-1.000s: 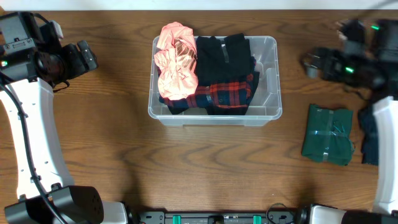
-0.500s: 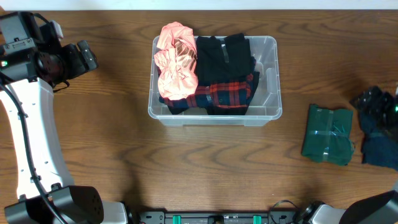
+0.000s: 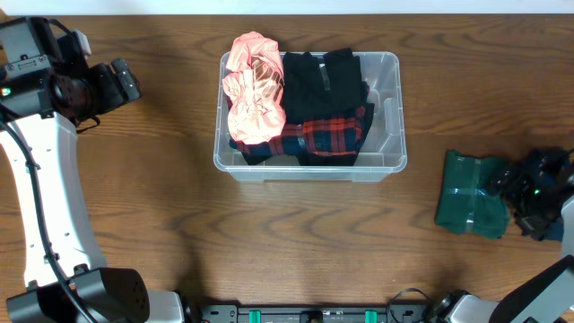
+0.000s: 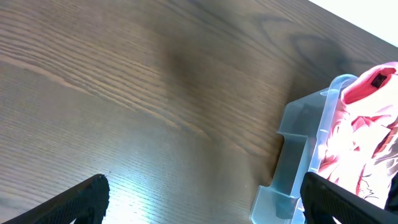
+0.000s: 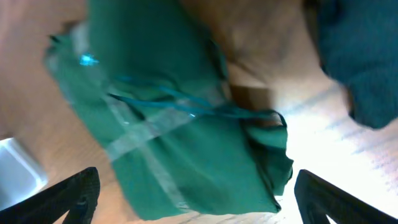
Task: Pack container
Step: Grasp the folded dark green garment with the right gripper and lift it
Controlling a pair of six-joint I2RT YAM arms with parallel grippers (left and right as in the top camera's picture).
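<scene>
The clear container (image 3: 387,65) stands at the table's middle back. It holds a pink garment (image 3: 251,90), a black one (image 3: 323,76) and a red plaid one (image 3: 327,135). A folded green cloth (image 3: 471,193) lies on the table to its right. My right gripper (image 3: 507,186) hovers open at that cloth's right edge. In the right wrist view the green cloth (image 5: 168,118) fills the space ahead of the open right gripper (image 5: 199,205). My left gripper (image 3: 126,82) is open, far left of the container. In its wrist view, the left gripper (image 4: 205,208) faces bare table, with the container off to the right.
A dark blue garment (image 5: 360,62) lies just right of the green cloth, largely under my right arm in the overhead view. Bare wooden table (image 3: 296,242) spreads in front of the container and between it and my left arm.
My right arm swung from the back right corner toward the front and now sits low beside the green cloth. The left arm and the container's contents are unchanged.
</scene>
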